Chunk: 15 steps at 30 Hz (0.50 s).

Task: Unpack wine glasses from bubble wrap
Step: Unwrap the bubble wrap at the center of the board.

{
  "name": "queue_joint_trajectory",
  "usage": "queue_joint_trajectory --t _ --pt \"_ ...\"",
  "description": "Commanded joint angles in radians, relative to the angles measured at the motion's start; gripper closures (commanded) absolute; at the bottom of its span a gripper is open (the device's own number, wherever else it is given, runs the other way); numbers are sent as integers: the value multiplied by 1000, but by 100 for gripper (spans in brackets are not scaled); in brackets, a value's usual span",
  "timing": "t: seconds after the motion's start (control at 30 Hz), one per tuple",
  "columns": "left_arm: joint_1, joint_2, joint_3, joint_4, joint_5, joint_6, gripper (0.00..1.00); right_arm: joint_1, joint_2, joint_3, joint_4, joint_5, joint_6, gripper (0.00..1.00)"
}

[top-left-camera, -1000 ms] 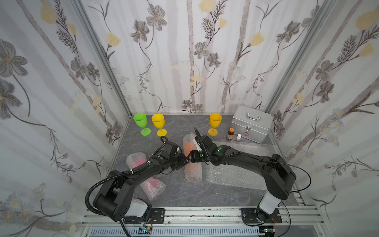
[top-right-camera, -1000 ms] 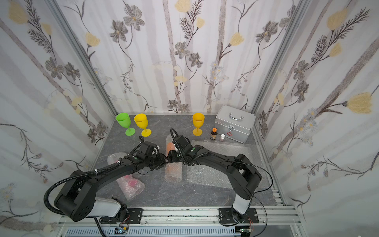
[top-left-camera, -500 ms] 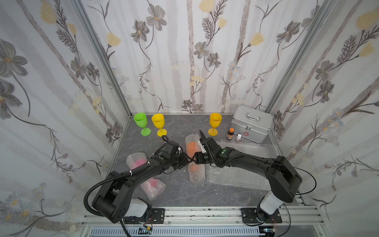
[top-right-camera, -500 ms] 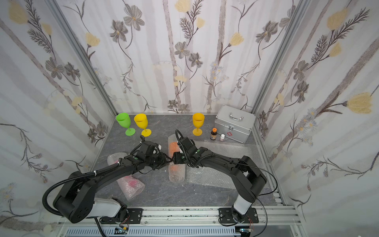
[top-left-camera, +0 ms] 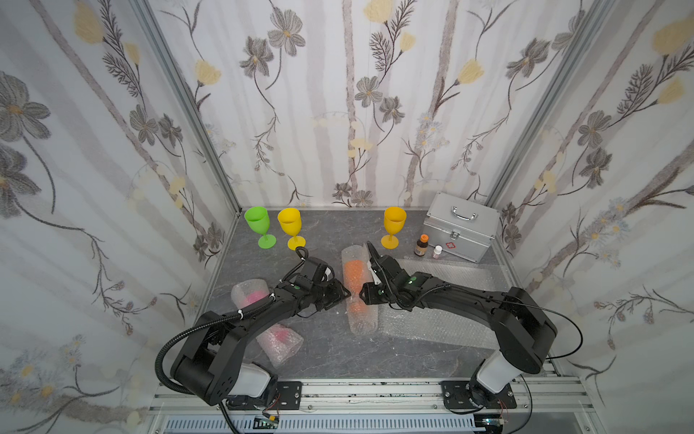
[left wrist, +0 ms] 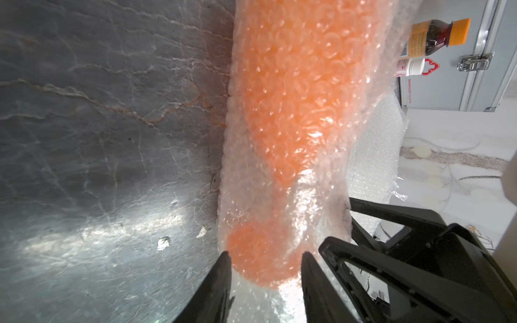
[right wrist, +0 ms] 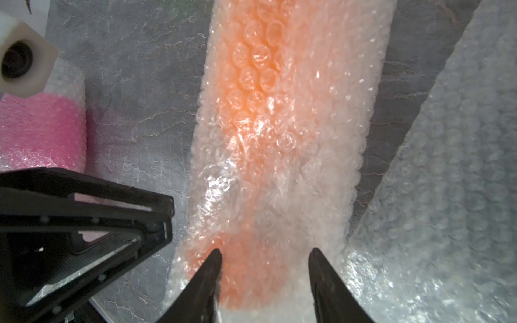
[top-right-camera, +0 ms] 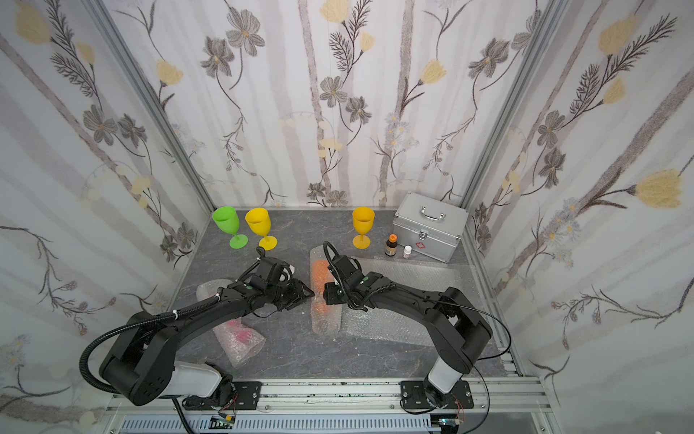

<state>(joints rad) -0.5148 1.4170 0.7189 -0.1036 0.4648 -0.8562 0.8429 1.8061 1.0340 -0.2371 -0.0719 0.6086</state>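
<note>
Item: orange goblet (top-left-camera: 353, 272), lying at table centre inside a bubble-wrap tube (top-left-camera: 361, 324) that runs near to far. Left gripper (left wrist: 264, 257) comes at the tube's middle from the left, its jaws set apart, not closed on the wrap. Right gripper (right wrist: 264, 254) meets it from the right with its jaws set apart over the tube; whether they grip cannot be told. Pink goblet (top-left-camera: 249, 298) lies in a second tube (top-left-camera: 282, 347) at near left, partly under the left arm. Flat bubble-wrap sheet (top-left-camera: 432, 325) lies just right of the centre tube. Unwrapped and upright along the far edge: lime green goblet (top-left-camera: 259, 225), yellow goblet (top-left-camera: 291, 227), amber-yellow goblet (top-left-camera: 393, 225). Far right: silver case (top-left-camera: 460, 229), brown bottle (top-left-camera: 421, 246), white bottle (top-left-camera: 437, 251).
</note>
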Motion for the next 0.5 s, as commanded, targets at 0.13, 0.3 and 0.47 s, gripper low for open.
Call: queue_joint_trajectory --t 0.13,0.3,0.47 --pt "-18 46 39 58 21 -1 54 -2 -30 -30 -6 47 2 54" --pt "-31 80 58 79 32 6 47 -5 -45 -38 -14 61 0 64" --pt "-44 125 81 62 21 28 48 -5 -51 -43 -13 60 0 69"
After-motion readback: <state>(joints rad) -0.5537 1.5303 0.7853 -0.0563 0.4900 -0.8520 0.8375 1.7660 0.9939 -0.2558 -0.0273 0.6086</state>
